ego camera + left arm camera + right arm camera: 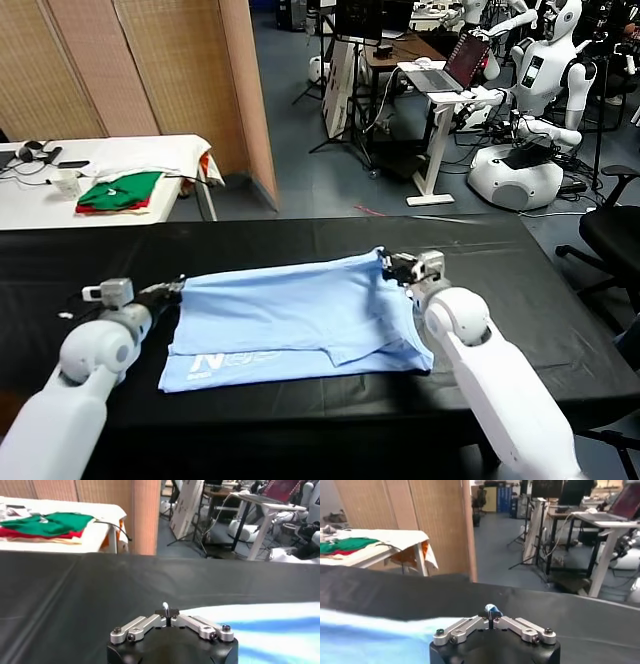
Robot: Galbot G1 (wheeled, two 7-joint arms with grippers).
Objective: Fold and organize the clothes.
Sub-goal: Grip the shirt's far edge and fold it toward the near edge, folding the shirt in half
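Both end effectors are clamped on the T-shirt: left end effector at its left edge, right end effector at the far right corner. Thin fabric could slip free if the arms pull unevenly.

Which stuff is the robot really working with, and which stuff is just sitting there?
Working with:
- light-blue T-shirt on the black table
- left gripper, shut on its left edge
- right gripper, shut on its far right corner

Just sitting there:
- green and red clothes on the white table
- laptop
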